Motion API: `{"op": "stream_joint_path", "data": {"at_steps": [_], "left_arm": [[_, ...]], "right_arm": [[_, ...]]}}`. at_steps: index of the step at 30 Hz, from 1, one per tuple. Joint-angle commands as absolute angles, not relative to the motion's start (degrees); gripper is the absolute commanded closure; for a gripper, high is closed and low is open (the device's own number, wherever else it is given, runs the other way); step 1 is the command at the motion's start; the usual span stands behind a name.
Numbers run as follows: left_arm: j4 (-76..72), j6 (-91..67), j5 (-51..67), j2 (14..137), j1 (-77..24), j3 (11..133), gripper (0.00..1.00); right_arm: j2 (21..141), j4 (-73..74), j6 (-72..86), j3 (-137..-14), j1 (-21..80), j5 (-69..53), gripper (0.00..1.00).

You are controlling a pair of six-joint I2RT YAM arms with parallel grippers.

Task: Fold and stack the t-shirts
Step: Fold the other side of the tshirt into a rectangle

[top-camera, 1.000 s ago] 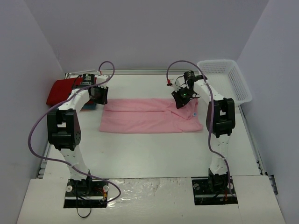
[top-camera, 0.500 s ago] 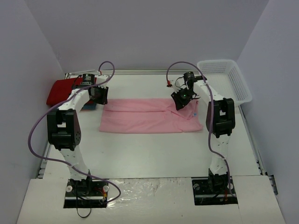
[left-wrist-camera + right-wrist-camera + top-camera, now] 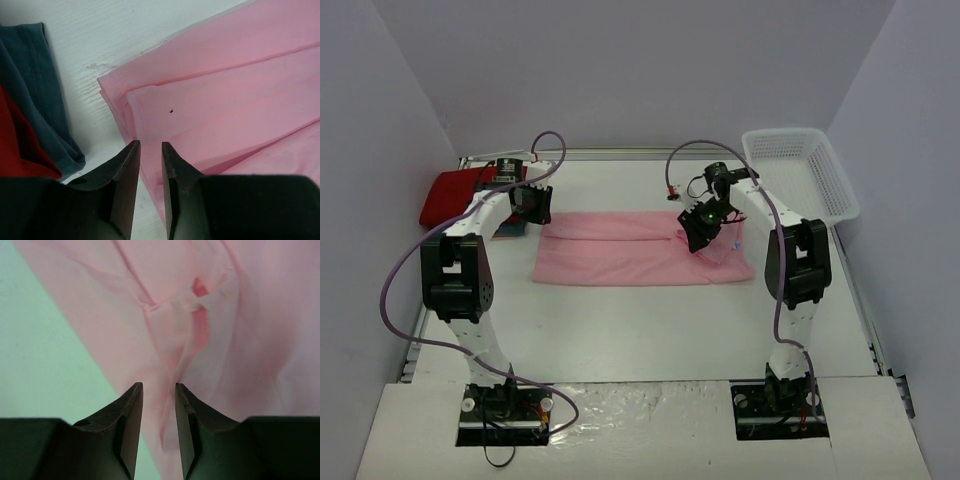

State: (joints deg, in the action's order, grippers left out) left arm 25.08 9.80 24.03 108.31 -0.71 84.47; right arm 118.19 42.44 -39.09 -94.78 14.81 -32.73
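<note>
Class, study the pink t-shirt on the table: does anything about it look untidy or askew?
Yes. The pink t-shirt lies flat at its left end, but its right end, under the right gripper, is puckered into ridges and creases, so that end is not a clean fold.

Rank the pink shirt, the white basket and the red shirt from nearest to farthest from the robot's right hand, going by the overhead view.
From the right hand:
1. Pink shirt: directly beneath the hand, at the shirt's right end.
2. White basket: off to the right, in the back corner.
3. Red shirt: far left, across the table.
</note>
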Motion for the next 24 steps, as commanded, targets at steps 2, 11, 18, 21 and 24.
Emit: {"op": "stream_joint_path", "data": {"at_steps": [2, 11, 18, 21, 24], "left_arm": [[25.49, 9.58, 25.22, 104.77, -0.26, 85.78, 0.77], [26.01, 9.76, 25.05, 104.68, -0.35, 86.22, 0.77], [26.10, 9.84, 25.31, 105.12, -0.26, 86.31, 0.76], [26.02, 9.84, 25.05, 105.29, -0.26, 86.31, 0.76], [26.02, 10.02, 24.87, 105.47, -0.26, 86.13, 0.76]], "right_arm": [[112.24, 48.69, -41.48, -93.08, 15.30, -36.39, 0.71], [113.37, 49.66, -41.57, -97.11, 13.18, -37.53, 0.71], [118.99, 47.37, -39.38, -103.25, 13.27, -38.40, 0.71], [122.25, 47.55, -38.85, -107.38, 13.88, -38.50, 0.71], [124.97, 47.55, -38.58, -110.64, 14.76, -38.50, 0.71]]}}
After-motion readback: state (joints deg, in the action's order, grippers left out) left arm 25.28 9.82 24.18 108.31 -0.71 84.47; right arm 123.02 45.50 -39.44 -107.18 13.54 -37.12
